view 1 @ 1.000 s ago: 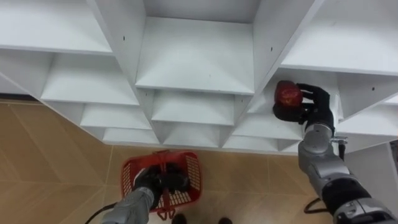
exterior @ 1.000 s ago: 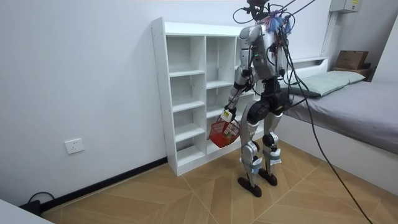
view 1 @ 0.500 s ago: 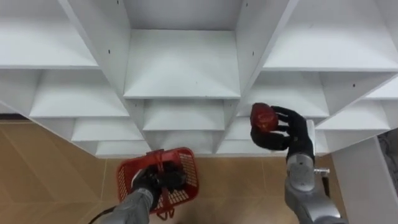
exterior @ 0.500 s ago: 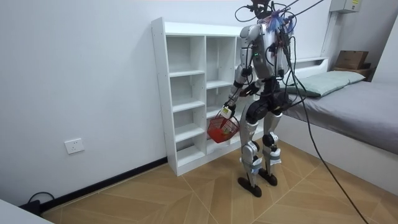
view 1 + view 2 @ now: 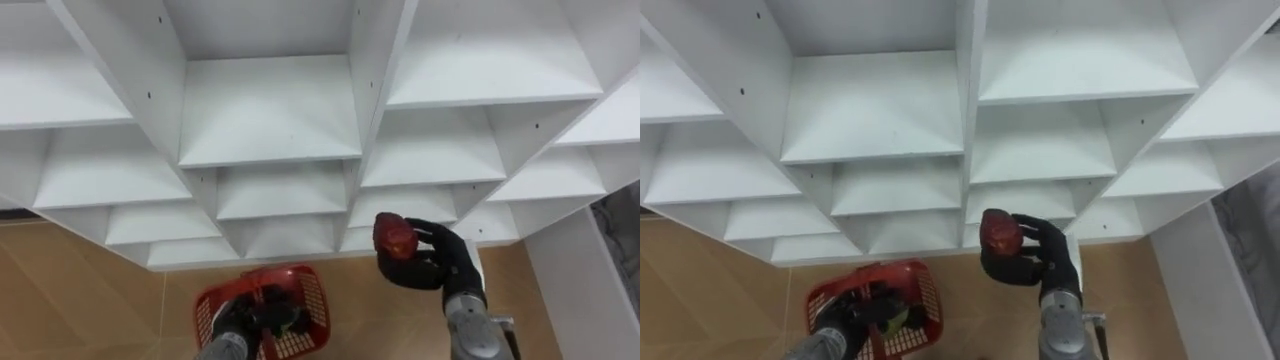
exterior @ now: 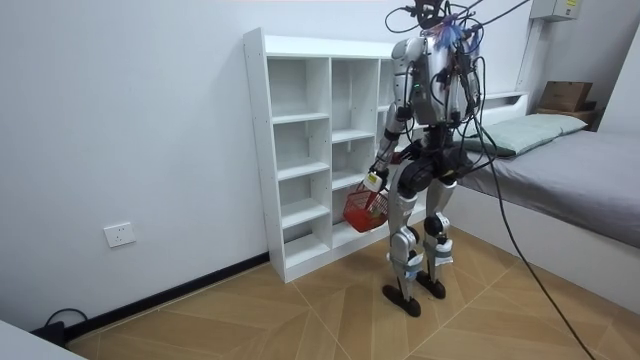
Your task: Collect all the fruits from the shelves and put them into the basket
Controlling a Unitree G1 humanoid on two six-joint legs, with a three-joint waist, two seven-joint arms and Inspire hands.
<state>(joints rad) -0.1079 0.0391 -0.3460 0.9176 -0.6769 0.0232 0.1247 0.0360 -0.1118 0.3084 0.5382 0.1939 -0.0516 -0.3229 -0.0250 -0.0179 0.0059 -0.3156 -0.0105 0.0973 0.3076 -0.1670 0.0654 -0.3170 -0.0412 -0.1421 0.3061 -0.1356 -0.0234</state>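
Note:
My right hand [image 5: 435, 265] [image 5: 1040, 262] is shut on a dark red fruit [image 5: 394, 234] [image 5: 1000, 230], held in front of the white closet's [image 5: 270, 120] [image 6: 310, 150] lower shelves, outside the compartments. My left hand [image 5: 262, 312] [image 5: 862, 316] grips the handle of a red wire basket [image 5: 305, 300] [image 5: 920, 300] low at my left side, above the floor. Something greenish [image 5: 895, 318] lies inside the basket. In the room view I stand facing the closet, and the basket [image 6: 361, 208] hangs by my left thigh.
The closet's visible compartments hold nothing. Wooden floor [image 5: 60, 290] runs under the shelves. A bed [image 6: 560, 170] stands behind me at the room view's right, and a wall socket [image 6: 119, 235] sits low on the wall to the left.
My right hand has drawn the red fruit out of the right-hand compartment, down and leftwards toward the basket. The head camera has shifted, so the shelves have slid in the view.

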